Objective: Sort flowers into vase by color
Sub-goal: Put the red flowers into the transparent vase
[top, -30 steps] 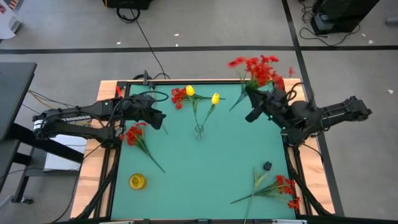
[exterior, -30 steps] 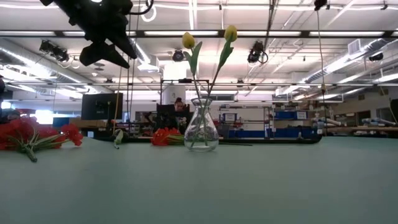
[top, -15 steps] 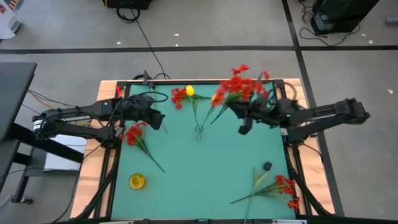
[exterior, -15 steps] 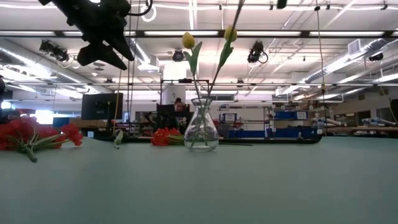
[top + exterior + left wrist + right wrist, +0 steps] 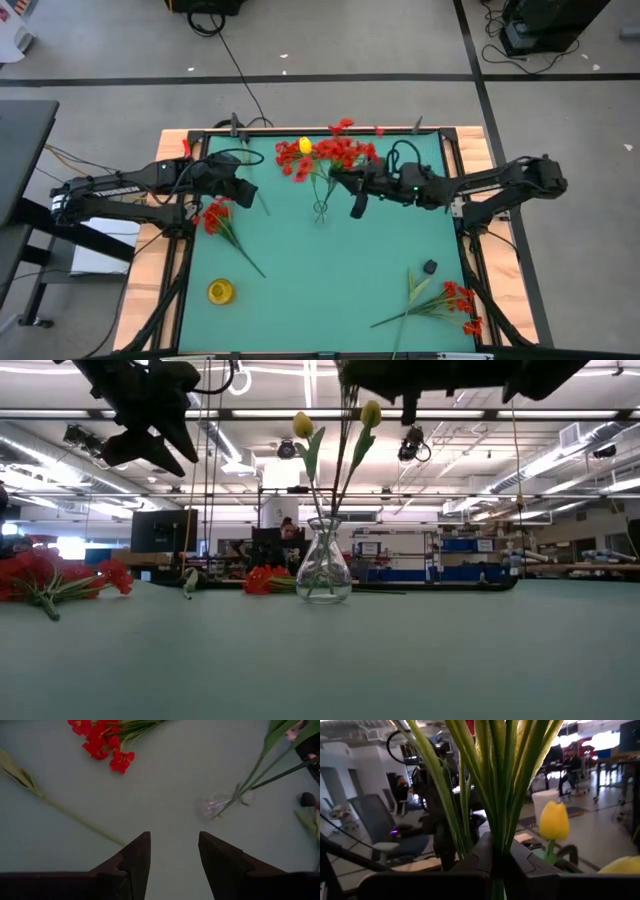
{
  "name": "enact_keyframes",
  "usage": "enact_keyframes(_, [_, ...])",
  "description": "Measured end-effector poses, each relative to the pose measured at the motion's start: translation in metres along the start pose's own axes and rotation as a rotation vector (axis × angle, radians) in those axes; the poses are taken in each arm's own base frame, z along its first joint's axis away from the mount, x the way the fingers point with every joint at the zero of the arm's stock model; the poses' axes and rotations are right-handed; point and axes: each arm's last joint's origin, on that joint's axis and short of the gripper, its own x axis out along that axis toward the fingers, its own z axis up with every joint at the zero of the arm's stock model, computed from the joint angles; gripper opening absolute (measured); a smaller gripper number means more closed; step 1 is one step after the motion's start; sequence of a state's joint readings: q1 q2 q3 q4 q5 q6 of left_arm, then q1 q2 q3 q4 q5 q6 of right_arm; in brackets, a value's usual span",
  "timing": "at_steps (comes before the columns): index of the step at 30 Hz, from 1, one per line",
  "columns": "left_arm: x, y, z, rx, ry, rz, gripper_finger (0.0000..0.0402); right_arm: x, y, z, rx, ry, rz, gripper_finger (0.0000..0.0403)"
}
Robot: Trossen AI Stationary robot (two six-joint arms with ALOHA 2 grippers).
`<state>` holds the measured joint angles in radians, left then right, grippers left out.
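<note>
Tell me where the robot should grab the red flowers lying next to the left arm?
Probably on the thin green stem, partway down from the red blossoms, coming straight down from above. The sprig lies flat on the green table, stem running bare toward the middle of the table, so fingers can straddle it crosswise. The left gripper hangs open close by.

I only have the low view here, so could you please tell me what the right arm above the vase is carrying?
Observer: The right gripper is shut on a red bunch, stems clamped between its fingers.
Operator: Thank you. Is the left gripper holding anything?
Observer: No, the left gripper is open and empty over bare mat.
Operator: Are there more flowers I cannot see?
Observer: Yes, another red sprig lies at the table's near right corner.
</note>
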<state>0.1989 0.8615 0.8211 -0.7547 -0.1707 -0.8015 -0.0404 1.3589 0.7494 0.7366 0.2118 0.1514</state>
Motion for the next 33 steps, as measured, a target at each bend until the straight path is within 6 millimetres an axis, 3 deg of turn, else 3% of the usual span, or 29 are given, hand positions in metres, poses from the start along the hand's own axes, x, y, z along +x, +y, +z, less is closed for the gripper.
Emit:
enact_keyframes(8, [-0.009, 0.003, -0.001, -0.019, -0.021, -0.021, 0.0171, 0.011, -0.005, -0.024, 0.031, 0.078, -0.001, 0.0045])
enact_keyframes(18, [-0.011, 0.011, -0.008, -0.087, 0.049, 0.056, 0.0172, 0.010, -0.012, -0.030, 0.190, 0.177, -0.013, 0.0164])
enact_keyframes(22, [-0.011, 0.011, -0.008, -0.103, 0.048, 0.056, 0.0172, 0.007, -0.016, -0.026, 0.281, 0.208, -0.024, 0.0201])
enact_keyframes(27, [-0.011, 0.011, -0.008, -0.132, 0.050, 0.059, 0.0172, 0.013, -0.020, -0.013, 0.363, 0.314, -0.020, 0.0210])
enact_keyframes(33, [-0.011, 0.012, -0.009, -0.163, 0.054, 0.067, 0.0172, 0.025, -0.007, 0.026, 0.226, 0.476, 0.014, 0.0211])
